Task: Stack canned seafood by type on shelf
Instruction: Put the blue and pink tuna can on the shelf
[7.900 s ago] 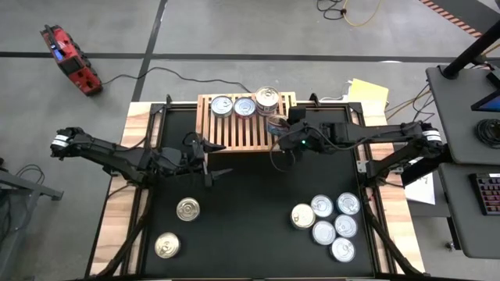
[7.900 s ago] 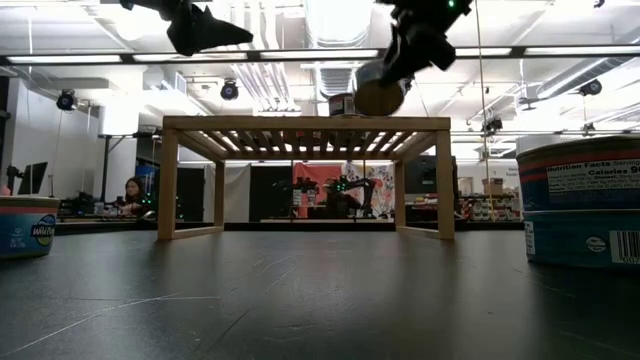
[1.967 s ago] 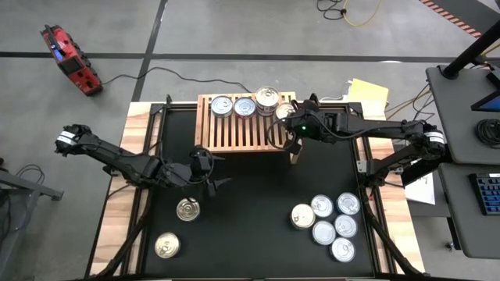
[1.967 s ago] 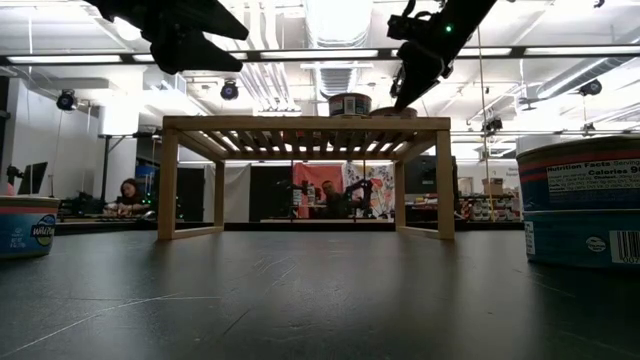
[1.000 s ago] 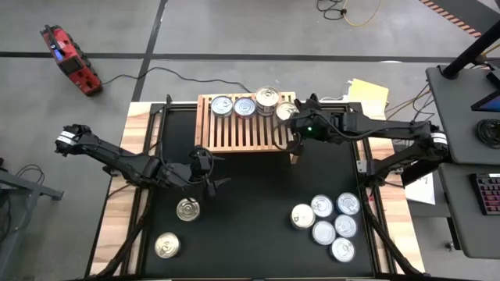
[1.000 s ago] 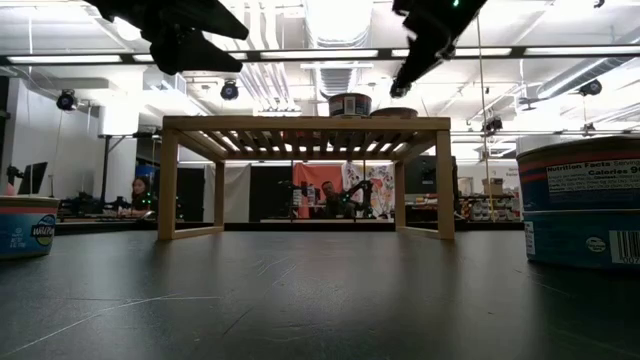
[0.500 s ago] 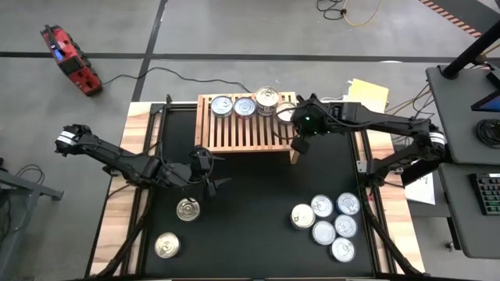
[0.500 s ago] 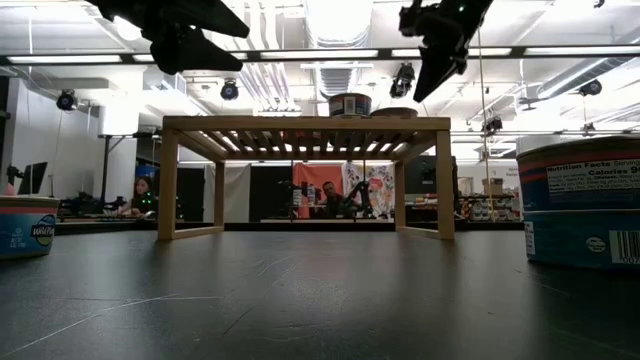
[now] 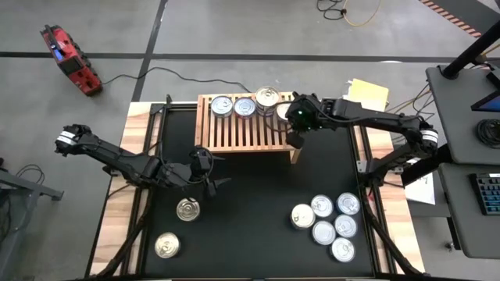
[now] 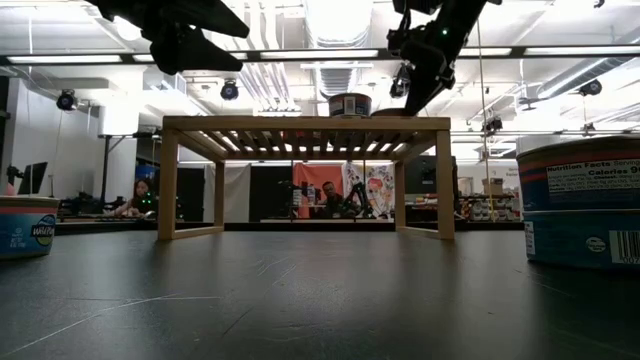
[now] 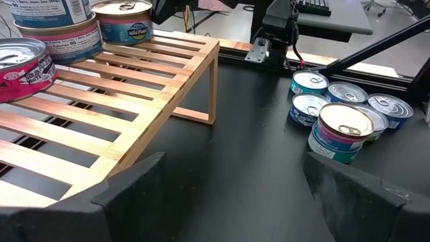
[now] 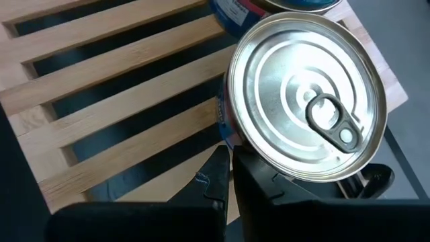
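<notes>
With its jaws together beside the flat can (image 12: 306,94) at the shelf's (image 9: 234,133) right end, the right gripper (image 9: 295,137) should nudge gently, while the left gripper (image 9: 209,176), jaws apart, hovers above the desk (image 9: 250,211).

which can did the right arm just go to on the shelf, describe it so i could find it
Start at the light-wood slatted shelf at the table's far edge. Five cans sit along its back; take the one at the right-hand end, the can by the corner under the shut right gripper. Unlike the taller double stack beside it, it is a single low tin with a plain silver pull-tab lid.
</notes>
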`<control>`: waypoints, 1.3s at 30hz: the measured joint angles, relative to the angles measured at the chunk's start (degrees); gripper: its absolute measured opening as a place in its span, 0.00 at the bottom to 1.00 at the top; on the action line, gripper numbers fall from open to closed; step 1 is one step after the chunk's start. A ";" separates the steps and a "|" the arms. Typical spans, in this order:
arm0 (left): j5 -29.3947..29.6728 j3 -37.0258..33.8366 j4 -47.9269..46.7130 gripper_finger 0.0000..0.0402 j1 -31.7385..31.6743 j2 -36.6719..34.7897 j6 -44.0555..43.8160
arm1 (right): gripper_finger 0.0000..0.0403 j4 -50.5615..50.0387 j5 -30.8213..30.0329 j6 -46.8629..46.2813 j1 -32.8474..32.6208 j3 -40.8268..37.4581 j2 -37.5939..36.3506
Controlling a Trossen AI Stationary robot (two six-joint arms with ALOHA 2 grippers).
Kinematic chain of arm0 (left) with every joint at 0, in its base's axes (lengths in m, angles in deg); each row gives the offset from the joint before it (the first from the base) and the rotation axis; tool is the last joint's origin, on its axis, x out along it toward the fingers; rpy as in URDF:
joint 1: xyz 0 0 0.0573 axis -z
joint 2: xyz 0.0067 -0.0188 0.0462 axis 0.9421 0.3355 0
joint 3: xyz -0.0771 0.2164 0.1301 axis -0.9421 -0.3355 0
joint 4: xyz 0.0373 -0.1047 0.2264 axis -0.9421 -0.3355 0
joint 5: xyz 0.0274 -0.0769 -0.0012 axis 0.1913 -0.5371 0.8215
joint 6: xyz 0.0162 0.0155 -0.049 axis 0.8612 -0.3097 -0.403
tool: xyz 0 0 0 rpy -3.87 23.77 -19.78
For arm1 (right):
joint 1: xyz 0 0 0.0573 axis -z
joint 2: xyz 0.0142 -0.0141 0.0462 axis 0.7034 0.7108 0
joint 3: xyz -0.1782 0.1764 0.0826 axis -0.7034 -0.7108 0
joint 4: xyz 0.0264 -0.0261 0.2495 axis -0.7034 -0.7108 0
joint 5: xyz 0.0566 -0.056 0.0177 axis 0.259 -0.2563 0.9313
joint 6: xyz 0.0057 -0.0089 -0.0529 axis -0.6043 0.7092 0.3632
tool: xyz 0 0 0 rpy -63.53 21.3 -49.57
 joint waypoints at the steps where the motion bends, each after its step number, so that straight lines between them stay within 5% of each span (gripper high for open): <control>1: 0.00 0.00 0.00 0.83 0.00 0.00 0.00 | 0.03 -0.02 0.02 0.19 0.16 0.00 0.00; 23: 0.00 0.00 -0.04 0.83 0.00 0.00 0.02 | 0.03 0.73 0.08 3.65 0.76 0.02 0.00; 30: 0.00 0.00 0.06 0.83 0.00 0.00 -0.13 | 0.03 -11.32 2.55 -3.41 0.97 3.02 -0.76; 39: 0.00 0.00 0.49 0.83 0.00 0.00 -0.13 | 0.03 -8.11 1.37 -1.41 4.23 3.08 0.31</control>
